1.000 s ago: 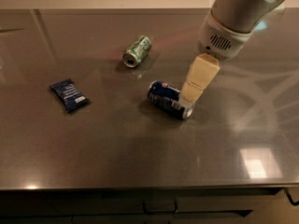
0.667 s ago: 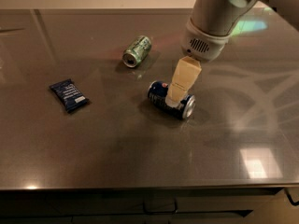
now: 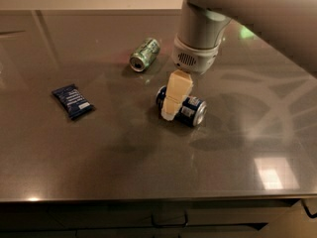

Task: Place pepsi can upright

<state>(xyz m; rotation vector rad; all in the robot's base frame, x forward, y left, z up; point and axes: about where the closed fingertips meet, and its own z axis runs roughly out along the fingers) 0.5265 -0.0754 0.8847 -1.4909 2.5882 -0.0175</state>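
Observation:
The pepsi can (image 3: 191, 110) is dark blue with silver ends. It lies on its side near the middle of the dark grey countertop (image 3: 124, 157), with one silver end facing front right. My gripper (image 3: 173, 108) hangs from the white arm (image 3: 196, 43) straight down over the can. Its tan tip covers the can's left half and is still well above the countertop. The can rests on the counter, not lifted.
A green can (image 3: 144, 54) lies on its side behind and to the left of the pepsi can. A flat dark blue snack wrapper (image 3: 73, 101) lies at the left. The counter's front edge (image 3: 148, 198) runs along the bottom, with drawers below.
My gripper has moved left and down, from the can's right end to over its left half. The pepsi can, green can and wrapper have not moved.

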